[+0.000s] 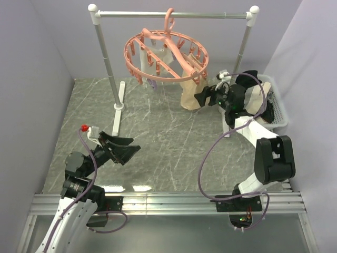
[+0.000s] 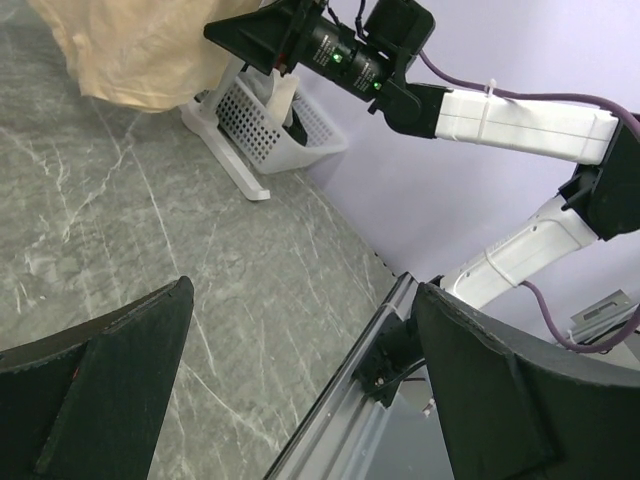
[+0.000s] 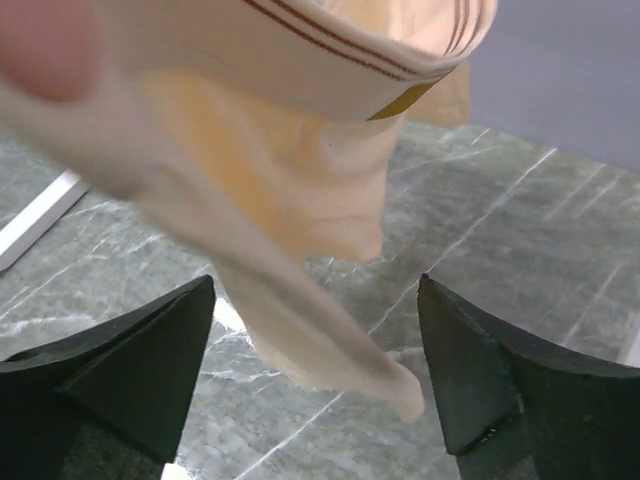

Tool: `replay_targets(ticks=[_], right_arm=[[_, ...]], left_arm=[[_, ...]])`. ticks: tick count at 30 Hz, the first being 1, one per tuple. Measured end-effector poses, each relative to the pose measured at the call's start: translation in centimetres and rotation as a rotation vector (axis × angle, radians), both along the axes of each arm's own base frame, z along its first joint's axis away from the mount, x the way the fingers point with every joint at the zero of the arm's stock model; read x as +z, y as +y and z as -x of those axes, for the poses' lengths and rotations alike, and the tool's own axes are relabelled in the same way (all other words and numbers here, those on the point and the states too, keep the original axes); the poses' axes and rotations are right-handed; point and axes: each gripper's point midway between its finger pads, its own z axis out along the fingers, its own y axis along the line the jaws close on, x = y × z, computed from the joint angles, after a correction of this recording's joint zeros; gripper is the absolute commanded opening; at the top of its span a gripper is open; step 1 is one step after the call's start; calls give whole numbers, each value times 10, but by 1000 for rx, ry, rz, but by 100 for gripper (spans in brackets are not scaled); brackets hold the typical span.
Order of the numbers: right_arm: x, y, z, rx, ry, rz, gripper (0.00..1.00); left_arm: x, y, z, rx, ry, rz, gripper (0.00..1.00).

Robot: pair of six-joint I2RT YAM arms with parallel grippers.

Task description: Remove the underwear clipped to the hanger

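Before the right gripper [image 1: 202, 97], cream underwear [image 3: 300, 180]

No words, numbers or brand marks are showing legibly in any view. A small tan tag [image 3: 404, 101] on the underwear [image 3: 300, 190] waistband is appearing too blurred to read.

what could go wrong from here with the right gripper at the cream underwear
The cream underwear hangs loose at the open right gripper; closing may catch only a thin fold, which could slip.
The hanger hangs from the rail by its hook alone, so a pull could swing or unhook it.
The left gripper sits far off, open, not steadying the hanger.
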Motion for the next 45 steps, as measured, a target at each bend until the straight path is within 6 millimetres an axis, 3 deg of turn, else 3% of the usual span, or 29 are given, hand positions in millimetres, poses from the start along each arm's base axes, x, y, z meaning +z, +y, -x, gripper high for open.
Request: replay_targets(ticks=[3,4,6,10,15,20,24,29,34,38,45], right_arm=[[-7,5,-3,14,11,-15,57],[-8,8,-4,25,11,-23,38],[-8,13,-2,50,19,-45,30],[-6,25,11,100,17,-92,25],[-9,46,51,170,31,-122,20],[14,67,82,238,-13,-144,18],[28,79,100,274,-50,-153,13],[20,87,122,302,-32,-159,12],[10,93,138,320,-11,-162,12],[10,97,147,337,-7,-168,12],[21,100,159,360,-27,-183,12]], left_arm=[[-5,-1,0,-4,11,-3,95],[-6,-1,0,-5,13,-4,93],[-7,-1,0,-7,17,-6,90],[-8,-1,-1,-7,16,-5,86],[-8,-3,-4,-10,35,10,87],[-4,-7,-14,-18,80,33,89],[23,-12,-20,-46,64,55,88],[78,-29,-17,-125,-22,75,83],[121,-68,3,-282,-87,74,80],[128,-92,8,-330,-88,66,80],[141,-116,-5,-312,-89,47,79]])
